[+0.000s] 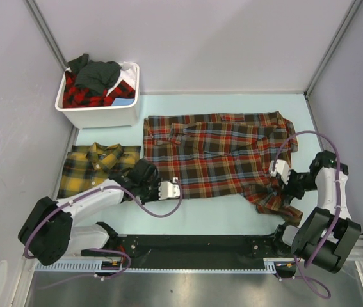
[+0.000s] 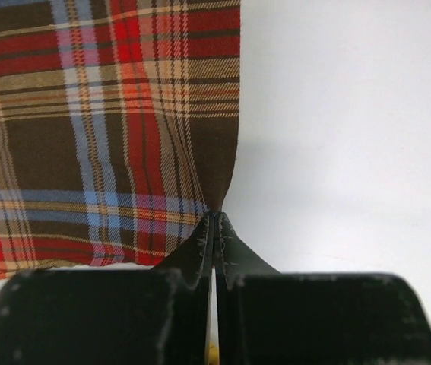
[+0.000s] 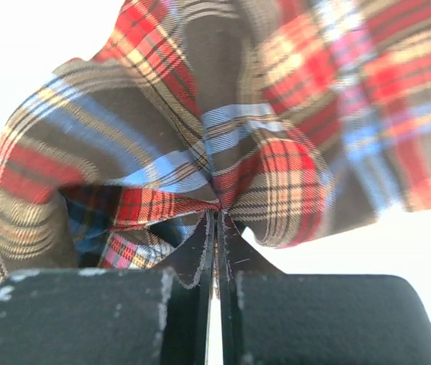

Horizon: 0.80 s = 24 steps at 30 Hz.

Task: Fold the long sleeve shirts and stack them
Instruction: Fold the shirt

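1. Now, nearest the bases: left gripper (image 1: 176, 184) pinched shut on the near-left hem corner of the red-brown shirt (image 1: 213, 157). In the left wrist view, jaws pressed together with the cloth's corner nipped right at the tips.
2. Level with it on the other side: right gripper (image 1: 276, 173), likewise clamped tight, on a bunched fold at the shirt's near-right end. Cloth puckered around the tips in the right wrist view.
3. Between and beyond both: shirt spread on the table (image 1: 232, 211), long axis running left to right, body lying away from both grippers toward the far wall. Each arm equally close to its own end. Probably calls for lifting the near edge and carrying it away over the body, both sides together.
4. Just left of the left gripper: yellow-and-green shirt (image 1: 95, 163), lying compact, collar up. Right next to the red-brown shirt's left edge; touching or not, cannot tell.
5. Farthest, back left: white bin (image 1: 98, 116), heaped with a red-black plaid shirt (image 1: 82, 96) and a dark grey garment (image 1: 98, 73) on top, spilling over the rim. Also a light-blue patch (image 1: 123, 101) at its near-right corner.
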Motion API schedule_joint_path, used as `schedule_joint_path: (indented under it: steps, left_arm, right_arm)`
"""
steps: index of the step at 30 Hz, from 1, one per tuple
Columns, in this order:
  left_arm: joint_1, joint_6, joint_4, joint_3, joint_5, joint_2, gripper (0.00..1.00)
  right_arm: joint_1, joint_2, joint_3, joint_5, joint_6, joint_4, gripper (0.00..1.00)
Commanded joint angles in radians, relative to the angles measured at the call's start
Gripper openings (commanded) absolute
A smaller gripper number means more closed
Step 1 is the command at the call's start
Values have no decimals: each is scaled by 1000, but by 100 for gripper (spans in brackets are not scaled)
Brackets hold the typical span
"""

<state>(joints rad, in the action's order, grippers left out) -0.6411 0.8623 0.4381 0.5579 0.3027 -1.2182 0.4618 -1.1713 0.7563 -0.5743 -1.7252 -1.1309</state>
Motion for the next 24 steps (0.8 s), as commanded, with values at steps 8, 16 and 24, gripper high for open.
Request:
schedule_joint_path:
  steps: [8,16,24]
  left_arm:
    - [156,-85,77,250,84,-19,0]
    - [228,-86,42,467,44,-211,0]
    - [297,-89,37,714,19,-434,0]
  right_arm:
    - [-47,-71,331,-107,165,-37,0]
    - [-238,-276,564,-55,314,120,0]
    - [-334,-583,923,-6,323,129,0]
